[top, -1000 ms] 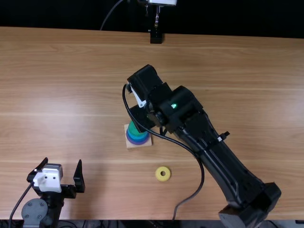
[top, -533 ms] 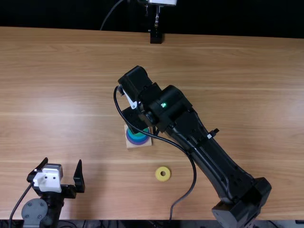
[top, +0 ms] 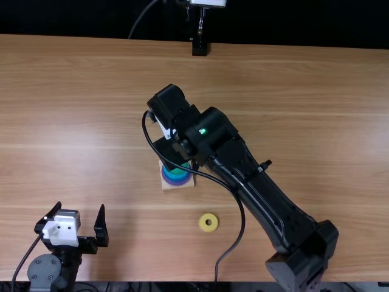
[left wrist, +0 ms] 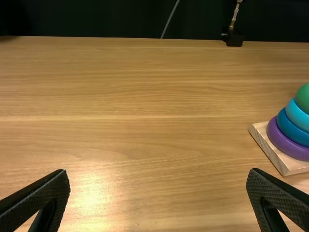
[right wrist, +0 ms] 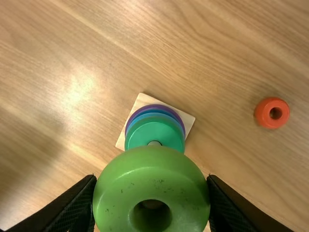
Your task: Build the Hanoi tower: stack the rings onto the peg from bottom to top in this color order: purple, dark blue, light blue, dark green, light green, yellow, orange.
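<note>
My right gripper hangs over the stacking base in the top view. In the right wrist view my right gripper is shut on the light green ring, which covers the stack's near part. Behind it, purple, dark blue, light blue and dark green rings sit on the peg. The yellow ring lies on the table; the orange ring lies beyond the base. My left gripper stands open at the lower left; in its wrist view, the left gripper holds nothing.
The right arm stretches diagonally across the table, its loose cable looping over the stack's far side and right of the yellow ring. A dark stand is at the far edge.
The right arm and its gripper have shifted left in the top view, more in the first half second than since. The left arm and the yellow ring have stayed where they were.
</note>
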